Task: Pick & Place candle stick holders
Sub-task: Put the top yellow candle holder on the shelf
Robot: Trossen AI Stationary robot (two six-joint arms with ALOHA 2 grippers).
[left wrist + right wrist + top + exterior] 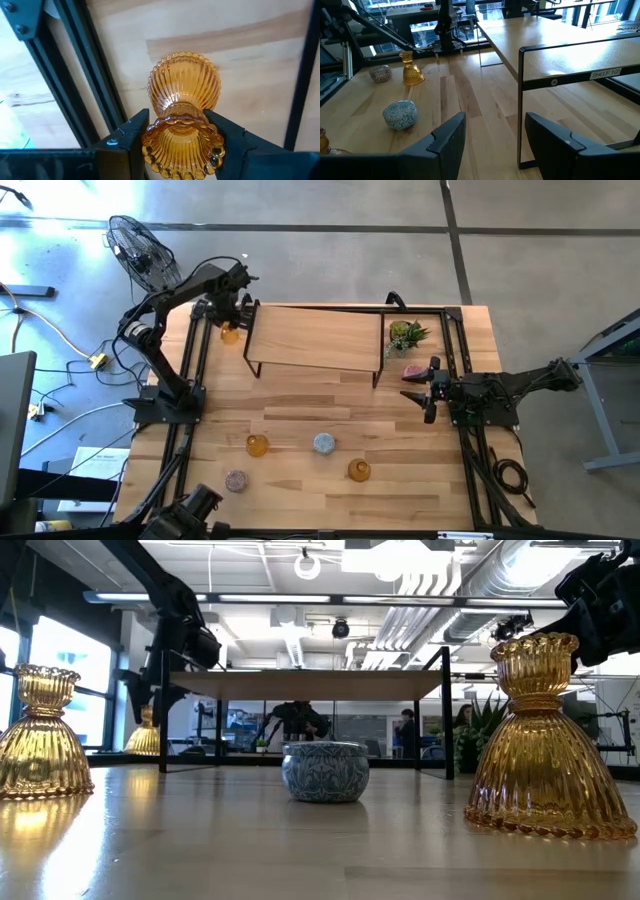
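The amber candle holder (184, 115) hangs upright just above the table (300, 415) by the shelf's (315, 335) left end, its neck clamped in your left end effector (182, 137), so lift straight up.

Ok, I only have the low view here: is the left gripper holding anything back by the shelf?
Observer: Yes. The left wrist view shows the left gripper closed on the neck of an amber holder.
Operator: And the right one?
Observer: The right gripper is open and empty, beside the shelf.
Operator: Any holders I can't see?
Observer: The high view shows a mauve holder sitting near an amber one on the left arm's side.
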